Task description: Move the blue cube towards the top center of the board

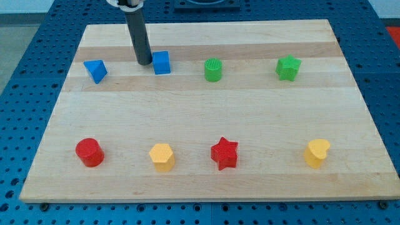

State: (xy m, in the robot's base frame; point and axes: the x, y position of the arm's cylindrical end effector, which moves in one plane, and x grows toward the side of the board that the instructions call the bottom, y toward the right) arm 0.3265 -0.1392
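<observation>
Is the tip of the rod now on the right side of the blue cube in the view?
No, my tip stands just off the view's left side of the blue cube, between it and the other blue block.

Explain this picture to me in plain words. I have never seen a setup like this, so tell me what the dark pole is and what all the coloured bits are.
There is one picture, looking down at a slant onto a wooden board on a blue perforated bench. The dark pole is the end of a robot arm. It has no hand and holds nothing; my tip only slides along the board and pushes.

The top row, from the view's left: blue triangular block, blue cube, green cylinder, green star. The bottom row: red cylinder, yellow hexagon, red star, yellow heart-like block.

My tip stands just to the view's left of the blue cube, close or touching.
</observation>
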